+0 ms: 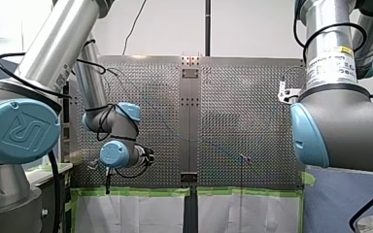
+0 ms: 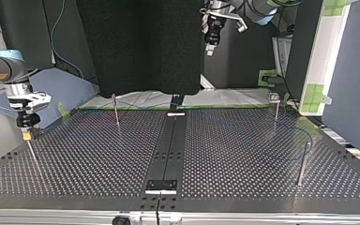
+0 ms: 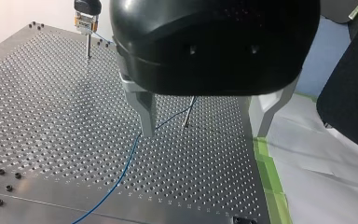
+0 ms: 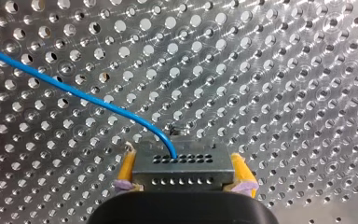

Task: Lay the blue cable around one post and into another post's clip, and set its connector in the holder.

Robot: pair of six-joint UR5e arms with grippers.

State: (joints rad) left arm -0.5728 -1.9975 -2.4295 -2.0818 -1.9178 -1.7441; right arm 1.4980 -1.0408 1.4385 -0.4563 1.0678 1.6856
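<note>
Both accounted for: right gripper point(image 4: 182, 176) clamped on connector point(image 4: 182, 161) — blue cable point(image 4: 74, 91) trails toward left gripper point(image 3: 203, 128), wide open, empty.

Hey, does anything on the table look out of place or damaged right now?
Nothing stands out. The blue cable runs in a smooth curve from the connector held in my right hand, and the perforated table shows no damage.

White wall point(image 1: 170, 29), black panel point(image 2: 145, 47)
</note>
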